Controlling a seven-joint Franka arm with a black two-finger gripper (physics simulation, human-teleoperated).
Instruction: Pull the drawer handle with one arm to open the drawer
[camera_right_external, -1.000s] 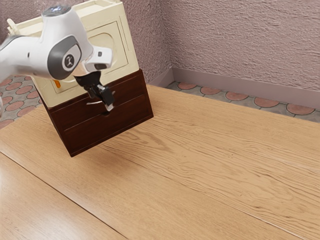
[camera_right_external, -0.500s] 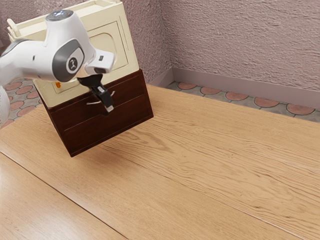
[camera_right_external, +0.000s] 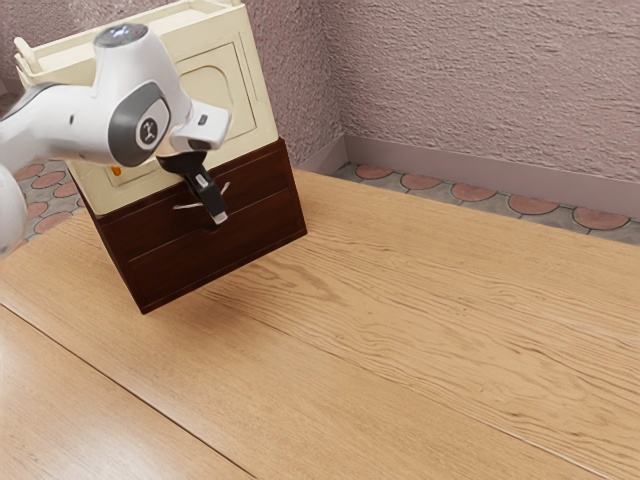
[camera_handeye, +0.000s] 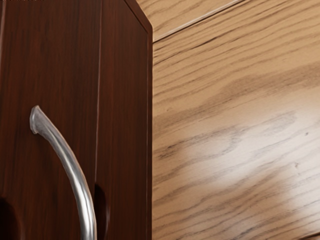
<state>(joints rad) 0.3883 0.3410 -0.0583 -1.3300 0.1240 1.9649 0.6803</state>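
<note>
Drawer handle (camera_handeye: 74, 172), curved and silvery, lies right at the gripper (camera_right_external: 218, 217), its ends showing on either side of it. Whether the gripper is clenched on the handle or released, I can't tell from this angle. Behind the gripper, the dark brown drawer front (camera_right_external: 262, 190) sits flush in its cabinet (camera_right_external: 150, 290) (the cream panel (camera_right_external: 258, 120) is higher up). Wood-grained tabletop (camera_right_external: 400, 320) spreads out below the gripper.
</note>
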